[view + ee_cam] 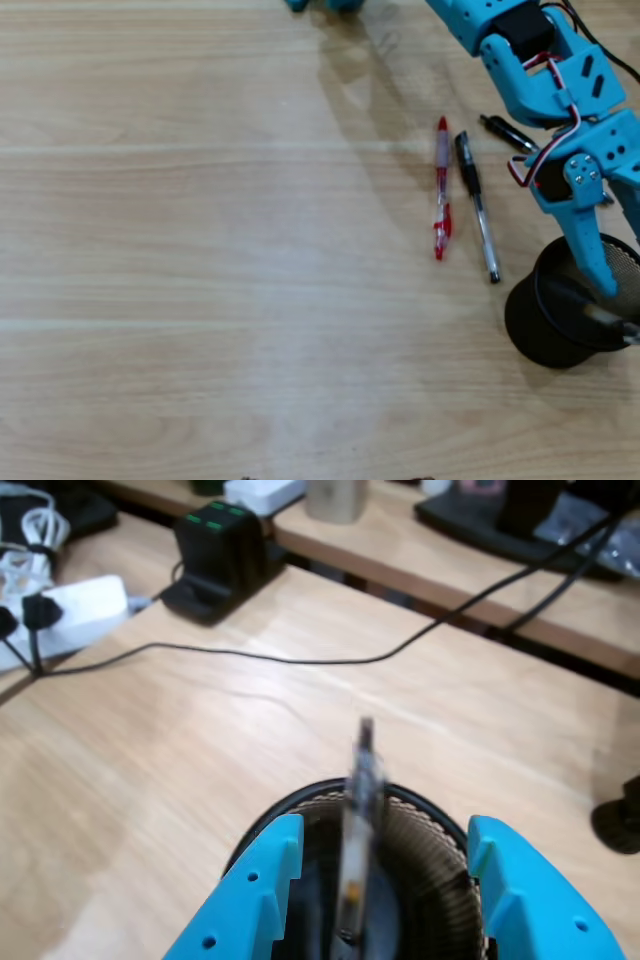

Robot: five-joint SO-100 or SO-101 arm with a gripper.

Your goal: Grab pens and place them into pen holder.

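Hovering over the pen holder (365, 880) with my pincer (385, 880) spread wide, I had apparently just dropped a blurred pen (360, 820) in, leaving the red pen (441, 188) on the bench (200, 250) to fetch next.

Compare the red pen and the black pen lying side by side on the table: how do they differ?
Colour: the red pen has a red cap and clip end with a pale middle; the black pen has a dark grip and a clear barrel.
Length: the red pen looks shorter than the black pen.
Pose: the red pen lies almost vertical in the overhead view; the black pen slants slightly.
Both lie flat, untouched, left of the pen holder.
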